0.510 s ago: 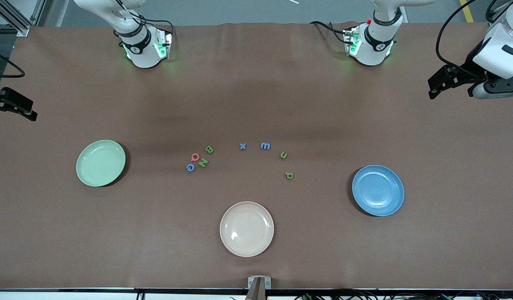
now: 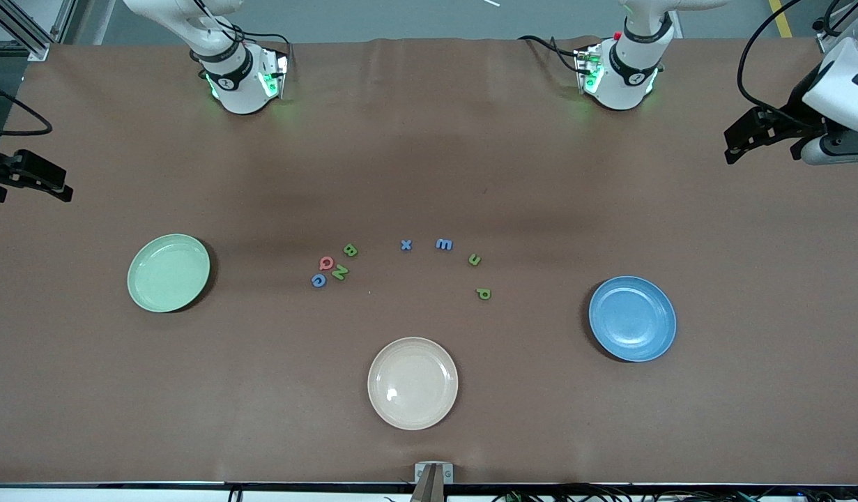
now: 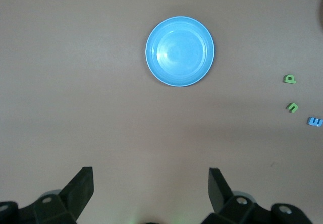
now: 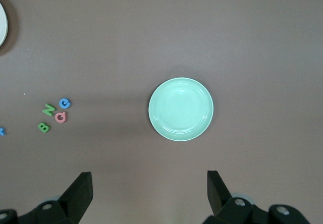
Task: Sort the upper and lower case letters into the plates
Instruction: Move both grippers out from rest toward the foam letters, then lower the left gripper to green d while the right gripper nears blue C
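Note:
Mid-table lie the capitals: green B (image 2: 350,249), red Q (image 2: 325,263), green N (image 2: 339,272) and blue G (image 2: 318,280). Toward the left arm's end lie the small letters: blue x (image 2: 405,245), blue m (image 2: 444,244), green u (image 2: 475,259) and green p (image 2: 483,294). The mint green plate (image 2: 169,272) and the blue plate (image 2: 632,318) are both empty. My left gripper (image 2: 732,145) hangs open over the table's edge at its own end, looking down on the blue plate (image 3: 180,51). My right gripper (image 2: 65,192) hangs open over its own end, above the mint plate (image 4: 180,109).
A cream-beige plate (image 2: 412,383), also empty, sits nearer the front camera than the letters. The two arm bases (image 2: 242,77) (image 2: 620,70) stand along the table's edge farthest from the front camera. A small clamp (image 2: 433,474) sits at the near edge.
Both hands have drifted slightly: the right gripper a little inward over the table, the left hand a little rightward in the front view. Letters and plates have not moved.

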